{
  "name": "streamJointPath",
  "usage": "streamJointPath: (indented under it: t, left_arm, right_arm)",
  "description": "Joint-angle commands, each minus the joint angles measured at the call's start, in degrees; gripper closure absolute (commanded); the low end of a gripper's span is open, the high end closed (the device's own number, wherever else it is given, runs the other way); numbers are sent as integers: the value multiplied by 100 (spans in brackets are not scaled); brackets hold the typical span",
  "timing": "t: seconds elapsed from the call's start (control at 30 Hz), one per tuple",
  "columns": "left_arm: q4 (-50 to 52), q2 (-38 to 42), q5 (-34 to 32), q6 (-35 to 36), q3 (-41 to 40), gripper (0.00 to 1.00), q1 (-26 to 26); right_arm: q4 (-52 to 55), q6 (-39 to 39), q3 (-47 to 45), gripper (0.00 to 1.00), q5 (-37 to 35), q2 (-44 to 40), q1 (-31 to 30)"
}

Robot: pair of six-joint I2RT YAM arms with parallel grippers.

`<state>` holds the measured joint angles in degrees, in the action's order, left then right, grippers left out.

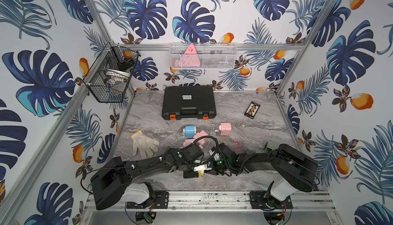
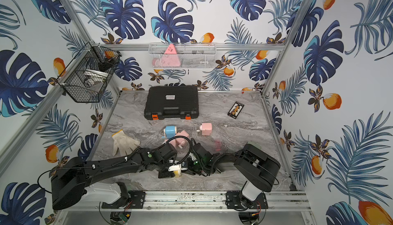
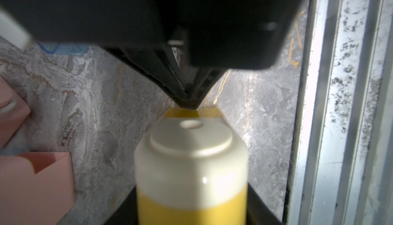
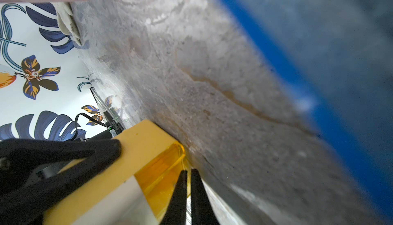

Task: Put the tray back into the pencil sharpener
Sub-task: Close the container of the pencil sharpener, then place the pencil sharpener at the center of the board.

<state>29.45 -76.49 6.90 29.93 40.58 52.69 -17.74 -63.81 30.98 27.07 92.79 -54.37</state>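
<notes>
1. Right wrist view: amber see-through tray [image 4: 161, 170] seated in the end of the yellow-and-cream pencil sharpener [image 4: 136, 149], close against the marble table [image 4: 212, 85]; cannot tell whether pushed fully home.
2. Left wrist view: same tray end-on [image 3: 209, 112], showing just past the cream face of the pencil sharpener [image 3: 191, 160].
3. In both top views, pencil sharpener [image 1: 201, 173] [image 2: 178, 172] low at the front strip of the table, between the two wrists and mostly hidden by them.
4. Left gripper [image 3: 191, 211] clamped on the pencil sharpener's body, a black finger down each side; jaws about half apart, filled by the body.
5. Right gripper [image 4: 189, 170] meeting the tray's outer end with its tips; jaws drawn almost together, only a thin slit between; cannot tell whether any tray wall is pinched.
6. Behind the wrists in a top view: pink sharpeners [image 1: 200, 138] touching a blue sharpener [image 1: 190, 132]; another pink sharpener [image 1: 225, 128] apart from them; a clear pink tray [image 1: 237, 145] near the right arm.
7. Further out: white glove [image 1: 144, 144] flat beside the left arm; black case [image 1: 188, 102] shut at the back of the table.
</notes>
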Motion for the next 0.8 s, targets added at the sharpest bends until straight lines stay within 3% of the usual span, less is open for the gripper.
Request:
streamJointPath:
  t: [0.0, 0.23, 0.5, 0.77]
  left_arm:
    - [-46, -18, 71, 74, -11, 53, 5]
    - [67, 98, -13, 39, 7, 55, 5]
    - [168, 268, -100, -2, 36, 59, -64]
    - [294, 570, -88, -263, 126, 73, -185]
  right_arm:
    - [-254, -14, 62, 85, -53, -201, -30]
    - [1139, 224, 162, 80, -891, -830, -29]
    - [1525, 157, -77, 79, -1357, -1676, 29]
    - [2848, 46, -189, 76, -2887, -2909, 100]
